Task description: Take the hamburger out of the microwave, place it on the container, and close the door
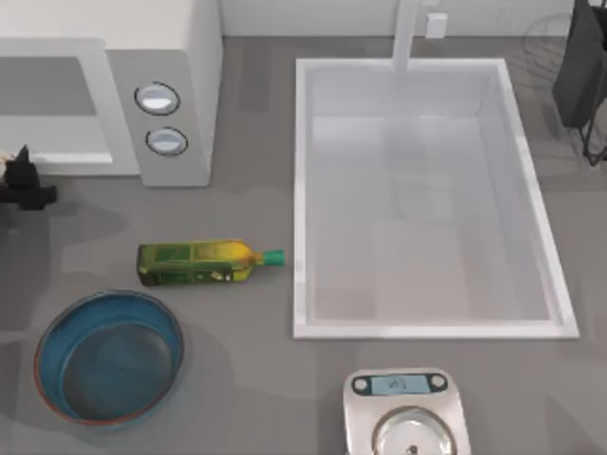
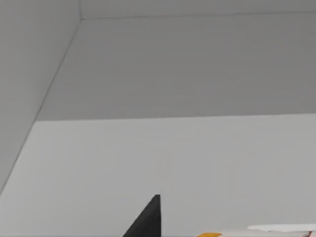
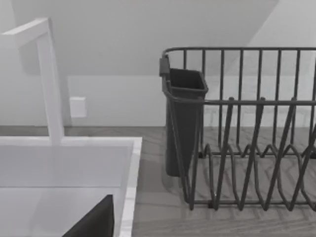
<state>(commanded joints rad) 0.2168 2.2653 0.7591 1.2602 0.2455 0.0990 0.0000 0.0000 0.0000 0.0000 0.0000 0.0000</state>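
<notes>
The white microwave (image 1: 171, 57) stands at the back left, its cavity (image 1: 47, 109) facing the table front and its two dials (image 1: 157, 98) on the grey panel. My left gripper (image 1: 23, 178) hovers at the cavity's mouth, far left. The left wrist view looks into the white cavity (image 2: 173, 158). One dark fingertip (image 2: 149, 219) shows there, and an orange and white sliver of the hamburger (image 2: 256, 232) lies right beside it. The blue container (image 1: 109, 355) with a reddish rim sits at the front left with nothing in it. The door is out of view.
A green-yellow bottle (image 1: 199, 263) lies between microwave and container. A white sink (image 1: 427, 199) fills the middle right, with a silver scale (image 1: 406, 412) in front of it. My right arm (image 1: 580, 71) is parked at the back right by a dark dish rack (image 3: 247, 133).
</notes>
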